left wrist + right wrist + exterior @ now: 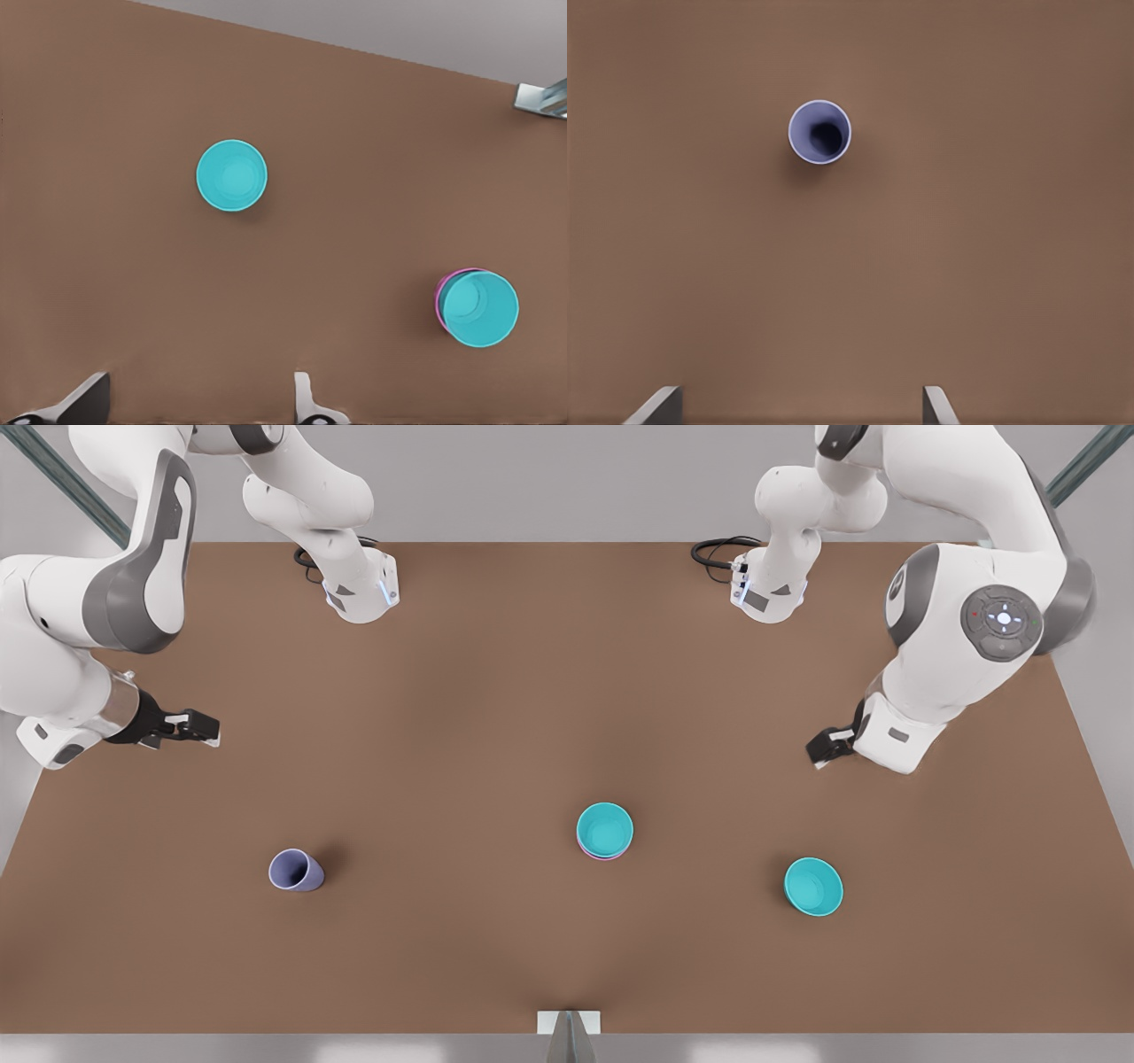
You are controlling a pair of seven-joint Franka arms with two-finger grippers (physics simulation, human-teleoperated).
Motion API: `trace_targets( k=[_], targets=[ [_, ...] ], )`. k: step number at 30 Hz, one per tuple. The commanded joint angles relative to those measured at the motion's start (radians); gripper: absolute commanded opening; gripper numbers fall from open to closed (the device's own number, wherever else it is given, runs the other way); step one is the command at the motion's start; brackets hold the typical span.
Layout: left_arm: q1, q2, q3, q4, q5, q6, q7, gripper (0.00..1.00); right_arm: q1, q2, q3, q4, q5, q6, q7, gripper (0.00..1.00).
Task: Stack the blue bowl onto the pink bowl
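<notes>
The blue bowl (605, 829) was seen nested in the pink bowl (604, 856) near the middle of the desk (496, 717). A second teal bowl (813, 886) stood well apart toward the front view's right, and a lavender cup (295, 870) toward its left. The left end effector (824, 748) was held over the desk on the front view's right, fingers (306, 398) apart and empty. The right end effector (195, 728) was held on the front view's left, likewise spread with nothing gripped.

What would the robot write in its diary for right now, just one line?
blue bowl: nested in pink bowl | left pincer: open, off to the side | right pincer: open, above lavender cup | spare teal bowl: alone
</notes>
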Motion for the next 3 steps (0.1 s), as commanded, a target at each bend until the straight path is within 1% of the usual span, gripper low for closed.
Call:
trace_targets(
  k=[1, 3],
  targets=[
    [-0.002, -0.016, -0.005, -0.013, 0.034, -0.178, 0.368, 1.00, 0.000, -0.001, 0.000, 0.002, 0.001, 0.002, -0.008, 1.00],
    [-0.002, -0.014, -0.005, -0.013, 0.032, -0.180, 0.368, 1.00, 0.000, -0.001, 0.000, 0.000, 0.001, 0.002, -0.008, 1.00]
  ],
)
